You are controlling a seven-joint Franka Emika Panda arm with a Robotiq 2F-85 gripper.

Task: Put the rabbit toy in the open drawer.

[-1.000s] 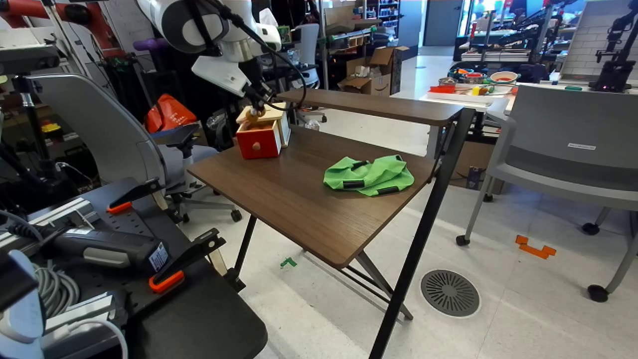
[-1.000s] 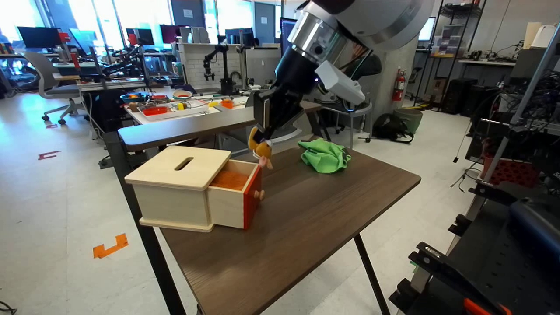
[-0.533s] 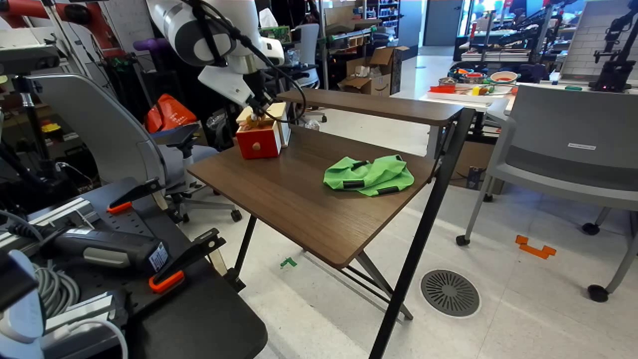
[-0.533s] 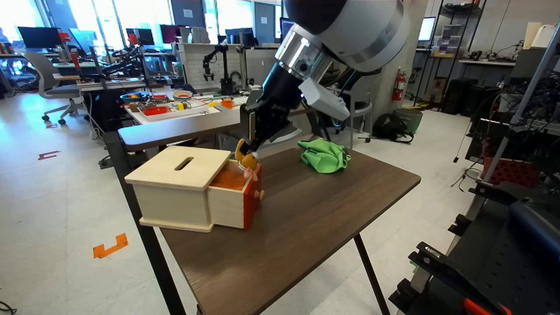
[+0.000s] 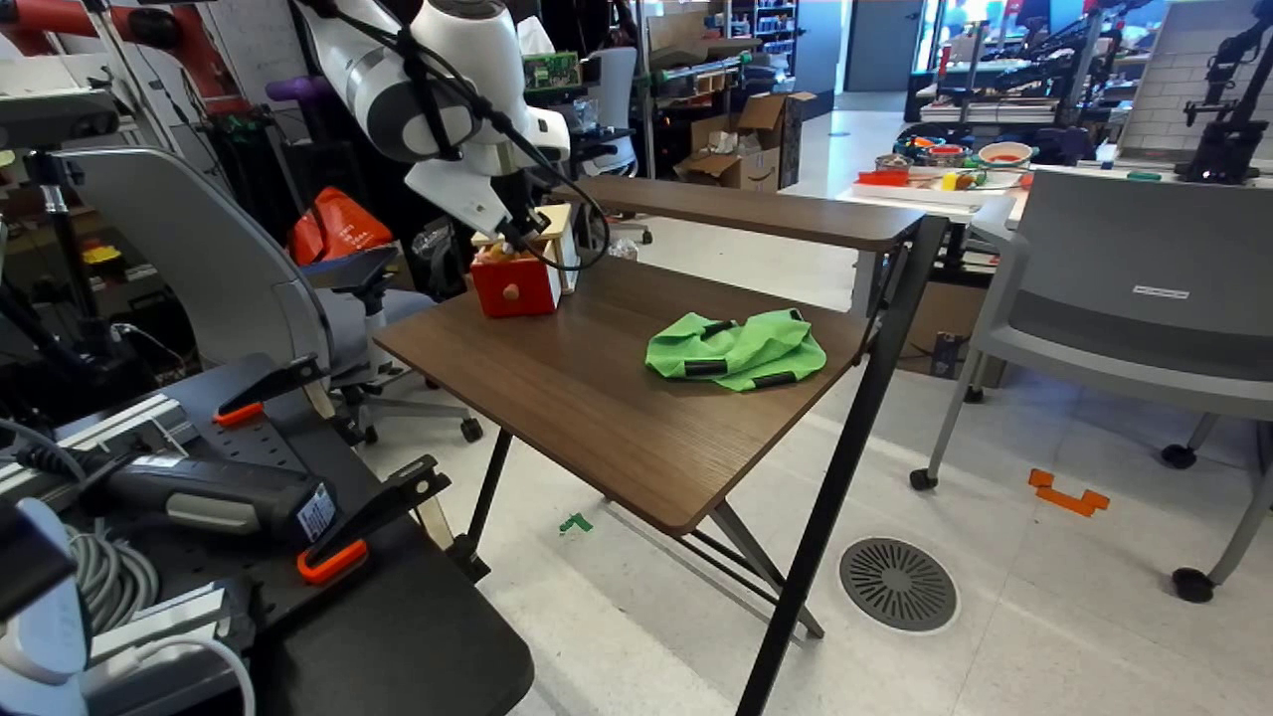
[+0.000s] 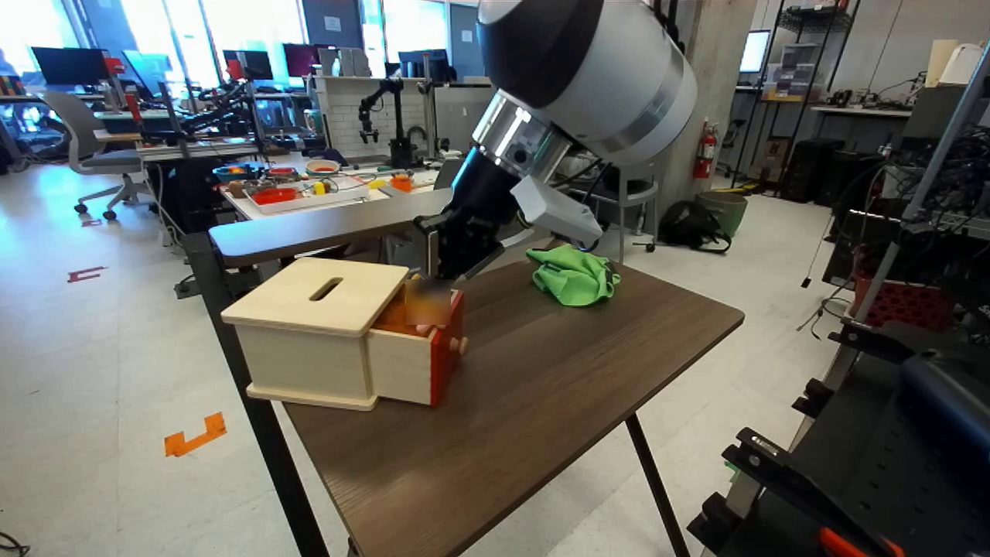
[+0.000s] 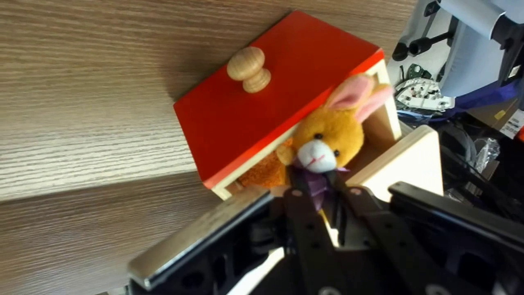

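Far windows (image 6: 255,23) dazzled me with glare; pale sheen banded the tabletop (image 7: 94,164). In the wrist view the gripper (image 7: 316,176) was blurred; in an exterior view a smeared square partly veiled the rabbit toy (image 7: 329,133).

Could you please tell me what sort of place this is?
Probably a robotics lab: in the background are a red robot arm, a small black robot arm and several computer monitors.

Plush rabbit toy (image 7: 332,133), smooth painted drawer front (image 7: 266,108), wood-grain tabletop (image 5: 597,393), matt cloth (image 6: 576,280)
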